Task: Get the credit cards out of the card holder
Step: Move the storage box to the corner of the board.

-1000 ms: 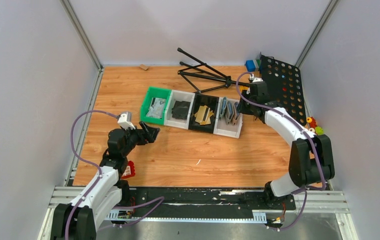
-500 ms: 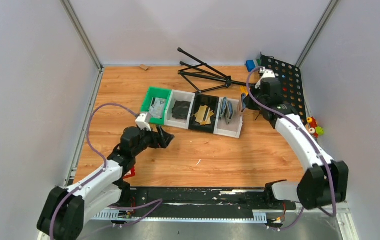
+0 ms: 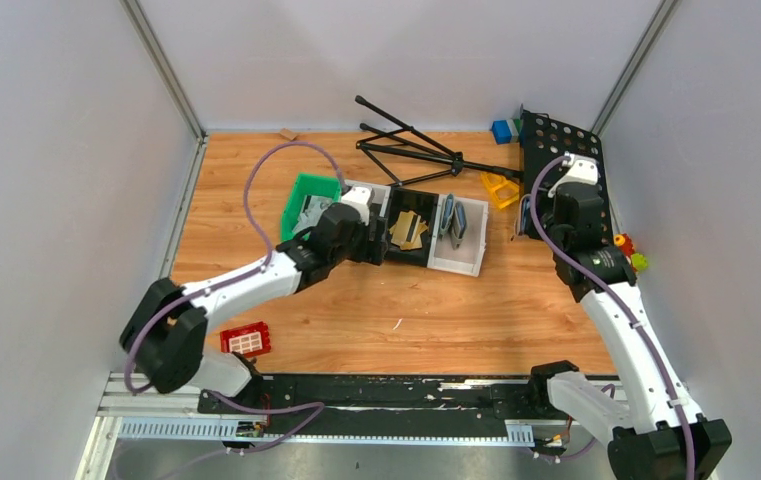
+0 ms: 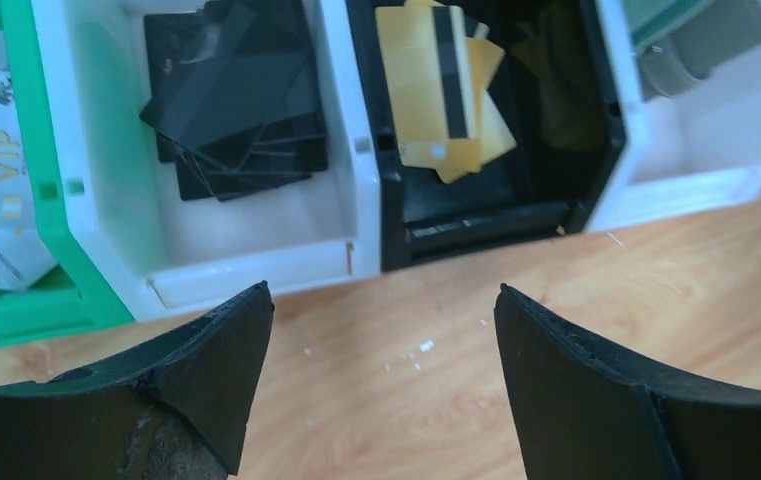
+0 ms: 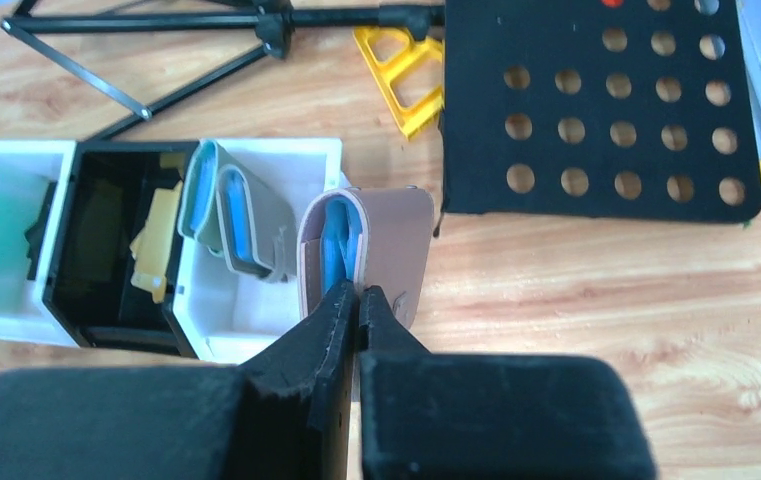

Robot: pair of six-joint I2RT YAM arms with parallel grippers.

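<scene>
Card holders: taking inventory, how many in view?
3. Two grey-green holders stand in the rightmost white bin; the tan card holder is pinched in the right tool. Others may be hidden.

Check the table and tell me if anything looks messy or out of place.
Mostly tidy. The gold cards lie jumbled at crossed angles in the black bin, and small white flecks litter the table just in front of it.

Top view high, looking down; wrist views close, sharing black bin (image 4: pixel 486 220) (image 5: pixel 61 240).
</scene>
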